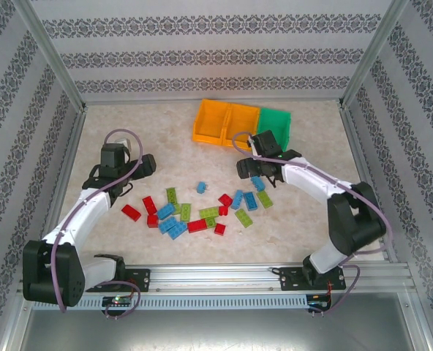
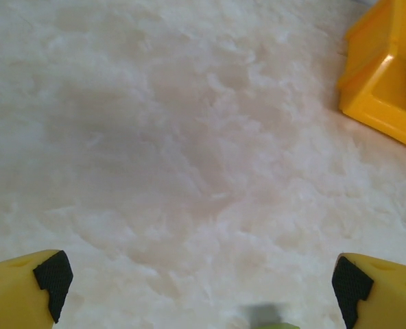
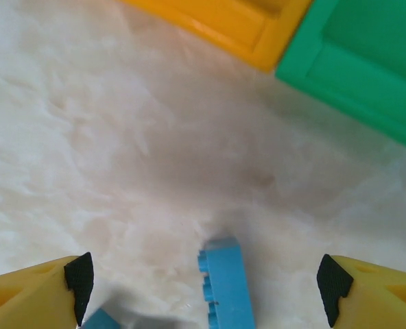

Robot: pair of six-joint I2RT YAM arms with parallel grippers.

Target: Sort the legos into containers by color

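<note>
The right gripper (image 3: 204, 281) hangs on the near side of the row of bins (image 1: 240, 123), just short of the green bin (image 3: 367, 68). Its jaws are wide apart and it holds nothing. A blue brick (image 3: 225, 288) lies on its side on the table (image 1: 311, 219) between its fingers (image 3: 79, 277), touching neither.

The step in hand looks like picking up this brick. It should go best if the gripper comes straight down, centred on the brick, and closes across the brick's narrow width so one pad meets the studs and the other the underside. A second blue brick (image 3: 100, 321) lies close to one finger on the side away from the bins, and it may get nudged or pinched on the way down.

The left gripper (image 2: 199, 284) is also fully spread and empty, over bare table to the left of the bins. A corner of the orange bin (image 2: 388, 75) and a sliver of a light green brick (image 2: 278, 326) show in its wrist view.

The other legos (image 1: 194, 208) lie scattered farther from the bins, toward the arm bases. Red, blue and light green are mixed, and several touch. The bins look empty.
</note>
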